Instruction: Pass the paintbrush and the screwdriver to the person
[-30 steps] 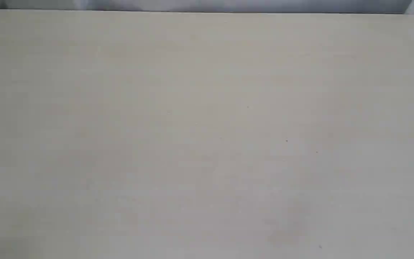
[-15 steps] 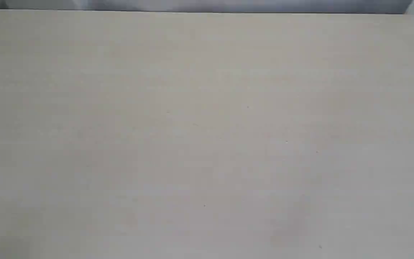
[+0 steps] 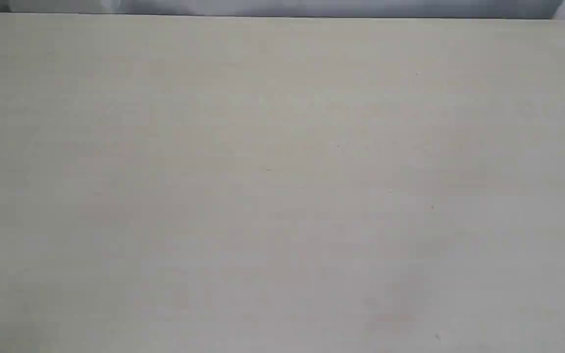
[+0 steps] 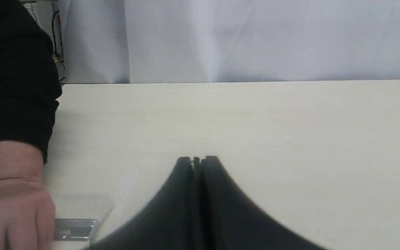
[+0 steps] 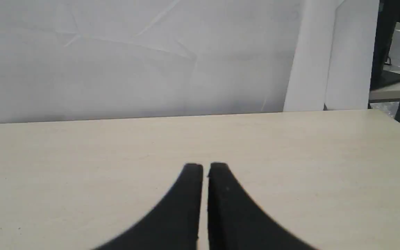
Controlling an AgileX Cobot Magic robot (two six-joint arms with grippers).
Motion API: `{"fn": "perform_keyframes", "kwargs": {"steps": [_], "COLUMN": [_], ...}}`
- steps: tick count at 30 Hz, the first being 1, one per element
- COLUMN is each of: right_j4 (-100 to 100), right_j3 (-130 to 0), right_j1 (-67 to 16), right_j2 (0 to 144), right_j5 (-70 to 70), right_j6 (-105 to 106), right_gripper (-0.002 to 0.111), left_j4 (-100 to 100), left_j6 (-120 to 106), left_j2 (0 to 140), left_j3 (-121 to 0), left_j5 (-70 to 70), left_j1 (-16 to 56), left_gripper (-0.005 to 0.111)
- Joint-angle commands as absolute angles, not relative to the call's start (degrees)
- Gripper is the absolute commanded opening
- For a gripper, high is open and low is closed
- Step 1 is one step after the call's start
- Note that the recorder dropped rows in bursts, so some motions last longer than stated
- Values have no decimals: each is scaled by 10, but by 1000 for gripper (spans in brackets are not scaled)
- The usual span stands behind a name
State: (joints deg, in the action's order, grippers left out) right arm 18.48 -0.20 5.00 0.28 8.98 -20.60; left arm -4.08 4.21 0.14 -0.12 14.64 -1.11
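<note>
Exterior view: only the pale table (image 3: 282,171) and a strip of white backdrop (image 3: 312,7) along its far edge. Neither arm shows here.

Left wrist view: left gripper (image 4: 197,159) well above the table, fingers pressed together with a hairline seam between them. Nothing is clamped.

Paintbrush (image 4: 76,229) lies on the table off to one side of the left gripper, near the broad base of the fingers and back from their tips. It is apart from them, not between them. The silver ferrule is clear; the pale bristles beyond it are blurred. The handle end runs under the person's hand (image 4: 12,205), which rests on the table on that same side, dark cuff above the wrist. Cannot tell whether the hand grips the brush or only covers it.

Right wrist view: right gripper (image 5: 206,166) over bare table, fingers drawn in to a narrow slit, nothing in it.
</note>
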Motion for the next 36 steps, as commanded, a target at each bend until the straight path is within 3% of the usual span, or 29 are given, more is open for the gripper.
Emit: {"fn": "perform_keyframes", "kwargs": {"steps": [1,13,20,36], "right_j4": [187,183,47,41], "right_j3": [0,0,0,0], "right_j1": [53,53,53,53], "right_j2": [0,0,0,0], "right_j5": [71,75,95,130], "right_j6": [-206,-128,28,-8], "right_gripper": [4,4,4,4], "left_j4": [-40,-40,-38,-38], "left_j6": [43,43,43,43], "left_j2": [0,0,0,0], "left_j3": [0,0,0,0], "left_j5": [143,143,144,143], "left_j1": [-6,-6,-6,-6], "left_gripper": [0,0,0,0]}}
